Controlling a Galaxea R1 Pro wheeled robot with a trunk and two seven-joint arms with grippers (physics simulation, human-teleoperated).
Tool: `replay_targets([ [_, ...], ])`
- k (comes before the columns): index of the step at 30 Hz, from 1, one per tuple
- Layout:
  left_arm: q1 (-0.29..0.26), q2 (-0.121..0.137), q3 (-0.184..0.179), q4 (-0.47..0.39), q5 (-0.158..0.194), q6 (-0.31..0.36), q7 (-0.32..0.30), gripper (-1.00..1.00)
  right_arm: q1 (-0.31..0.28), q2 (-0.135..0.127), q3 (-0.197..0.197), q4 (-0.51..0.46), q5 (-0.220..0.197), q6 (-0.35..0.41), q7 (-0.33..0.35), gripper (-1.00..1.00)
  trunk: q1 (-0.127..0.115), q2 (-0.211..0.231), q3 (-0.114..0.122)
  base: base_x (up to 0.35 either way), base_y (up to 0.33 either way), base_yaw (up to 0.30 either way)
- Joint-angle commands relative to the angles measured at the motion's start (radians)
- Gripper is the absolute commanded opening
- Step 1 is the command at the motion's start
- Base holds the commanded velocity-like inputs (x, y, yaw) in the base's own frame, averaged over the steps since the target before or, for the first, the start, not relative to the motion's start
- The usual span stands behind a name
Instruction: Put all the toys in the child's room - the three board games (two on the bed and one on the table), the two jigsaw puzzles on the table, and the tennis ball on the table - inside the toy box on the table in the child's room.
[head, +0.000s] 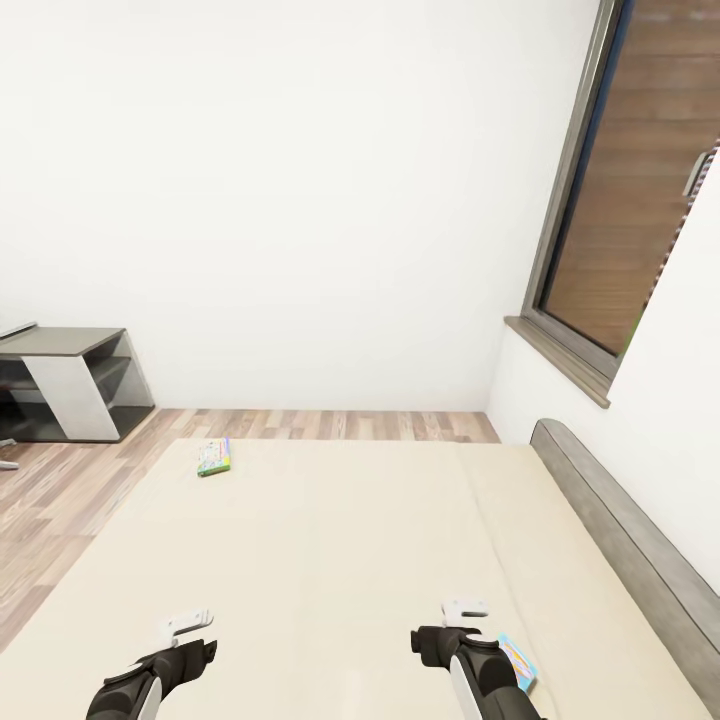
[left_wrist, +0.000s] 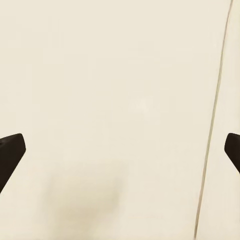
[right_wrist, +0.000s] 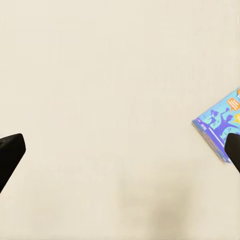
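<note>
Blue board game lies beside (not between) right gripper's spread jaws.

Beyond the mattress: what else I can see

A dark grey low unit with a slanted white panel stands on the wood-plank floor against the white wall. At my right, a tall dark-framed window sits above a grey sill.

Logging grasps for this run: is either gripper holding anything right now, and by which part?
Nothing is held. Both the left gripper and right gripper are open over the bed; the blue board game lies untouched beside the right one.
</note>
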Motion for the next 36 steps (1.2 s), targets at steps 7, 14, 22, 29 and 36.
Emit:
replay_targets([
  [7,-0.001,-0.001,0.002,-0.002,0.000,0.006,-0.003,1.00,-0.001,0.000,0.002,-0.001,-0.002,0.005,-0.006,1.00,0.001,-0.002,-0.002,-0.001,-0.007,0.000],
  [14,-0.001,-0.001,0.002,-0.001,0.000,0.006,-0.003,1.00,-0.002,0.000,0.002,-0.001,-0.002,0.005,-0.006,1.00,0.001,-0.002,-0.002,0.000,-0.170,0.000],
  [22,-0.001,-0.001,0.002,-0.001,0.000,0.006,-0.003,1.00,-0.001,0.000,0.002,-0.001,-0.002,0.005,-0.006,1.00,0.001,-0.002,-0.002,0.000,-0.095,0.000],
  [29,-0.001,-0.001,0.002,-0.001,0.000,0.006,-0.003,1.00,-0.002,0.000,0.002,-0.001,-0.002,0.005,-0.006,1.00,0.001,-0.002,-0.002,0.000,-0.035,0.000],
  [36,-0.001,-0.001,0.002,-0.001,0.000,0.006,-0.003,1.00,-0.002,0.000,0.002,-0.001,-0.002,0.005,-0.006,1.00,0.001,-0.002,-0.002,0.000,-0.098,0.000],
])
